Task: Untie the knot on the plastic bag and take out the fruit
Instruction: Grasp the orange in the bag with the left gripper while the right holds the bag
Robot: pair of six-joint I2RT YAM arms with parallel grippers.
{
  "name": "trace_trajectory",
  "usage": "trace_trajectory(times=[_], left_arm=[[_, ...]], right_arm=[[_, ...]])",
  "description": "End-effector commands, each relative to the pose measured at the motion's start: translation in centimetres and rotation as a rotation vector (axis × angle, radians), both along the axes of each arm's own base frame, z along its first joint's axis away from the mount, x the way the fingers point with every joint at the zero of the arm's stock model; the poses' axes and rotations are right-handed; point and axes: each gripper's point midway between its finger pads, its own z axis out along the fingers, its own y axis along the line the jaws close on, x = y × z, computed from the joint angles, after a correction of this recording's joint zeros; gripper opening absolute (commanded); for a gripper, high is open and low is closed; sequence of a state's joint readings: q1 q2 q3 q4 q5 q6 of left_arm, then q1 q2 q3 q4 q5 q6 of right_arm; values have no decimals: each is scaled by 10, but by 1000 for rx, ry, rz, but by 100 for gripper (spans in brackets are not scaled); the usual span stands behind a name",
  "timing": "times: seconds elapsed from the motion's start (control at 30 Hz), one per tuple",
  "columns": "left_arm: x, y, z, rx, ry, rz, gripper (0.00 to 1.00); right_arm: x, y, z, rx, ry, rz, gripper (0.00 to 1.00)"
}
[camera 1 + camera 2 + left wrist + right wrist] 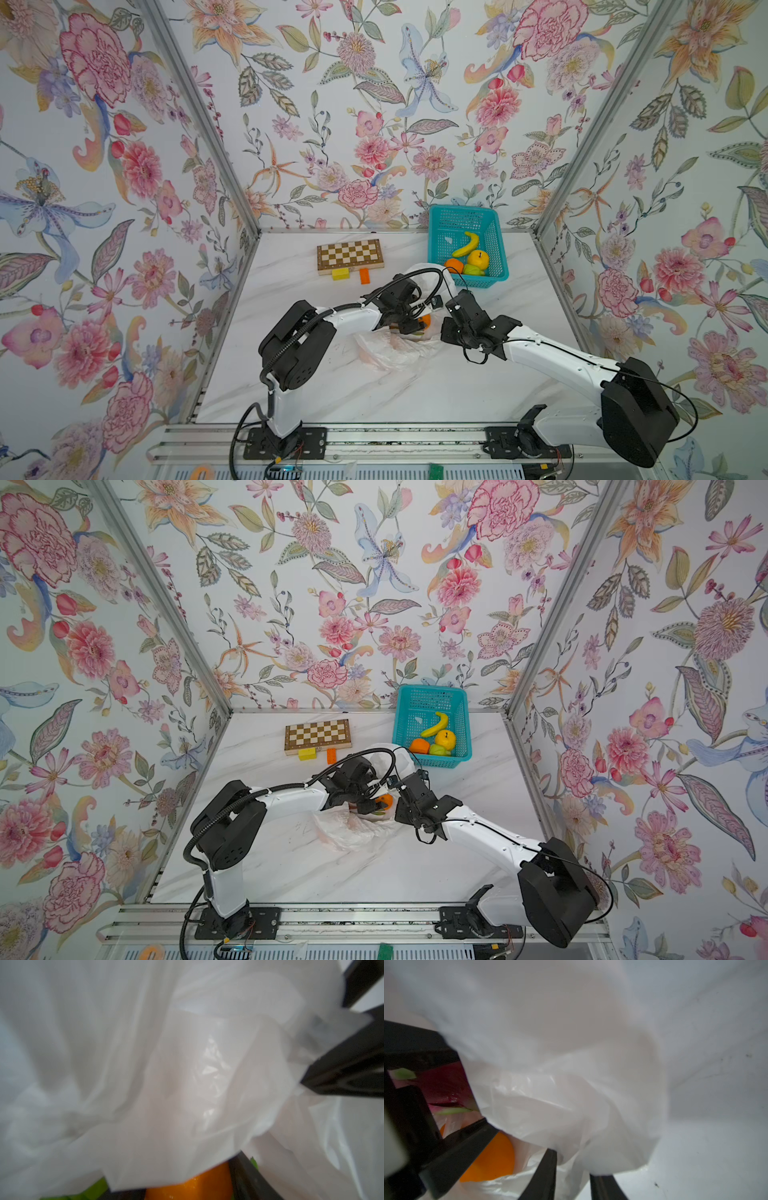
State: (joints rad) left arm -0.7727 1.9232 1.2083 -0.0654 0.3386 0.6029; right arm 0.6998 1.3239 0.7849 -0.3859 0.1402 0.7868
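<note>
While the marbled table [415,395] carries little else near its middle, the plastic bag [388,351] lies crumpled there, its mouth open where the two arms meet. The teal basket [462,209] stands beyond it at the back right with some fruit in it. The left arm [349,316] reaches in from the left, and its jaws are closing around an orange [191,1184] inside the bag, not yet gripping it as far as I can judge. The right arm [540,353] comes in from the opposite side. Its jaws are part open at a fold of the bag's rim, not clamped on the film, as the right wrist view shows. The coming move turns on the way out. A sheet of plastic drapes over the far side of the orange in the left wrist view, so the free path probably runs up through the mouth. From there it would run away and rightward past the right wrist to the basket. The right arm is nearer the basket but is busy with the bag. Being round, the orange offers no long axis to mind. A magenta dragon fruit [444,1084] lies just behind it, touching or nearly so.
</note>
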Motion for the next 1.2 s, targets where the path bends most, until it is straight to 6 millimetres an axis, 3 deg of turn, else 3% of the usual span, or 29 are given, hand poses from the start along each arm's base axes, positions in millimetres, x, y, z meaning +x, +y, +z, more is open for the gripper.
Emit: trace_trajectory(times=[0.0, 0.23, 0.7, 0.8, 0.9, 1.0, 1.1, 1.17], left_arm=[[-17, 19, -42, 131, 110, 6, 57], [-21, 22, -43, 151, 121, -3, 45], [-38, 17, 7, -64, 58, -22, 36], [-40, 21, 0, -29, 78, -18, 42], [-37, 24, -18, 57, 113, -9, 62], [-36, 24, -32, 143, 143, -26, 75], [-38, 22, -42, 192, 161, -45, 81], [-39, 22, -46, 208, 174, -54, 78]], right_arm=[[2, -3, 5, -8, -4, -24, 29], [6, -5, 11, -5, -22, -44, 31], [7, -16, 14, 44, -19, -104, 36], [8, -12, 18, 107, -21, -99, 39], [9, -6, 22, 152, -35, -88, 40], [6, -5, 19, 160, -25, -82, 41], [4, -6, 17, 155, -17, -82, 42], [3, -7, 16, 154, -16, -79, 42]])
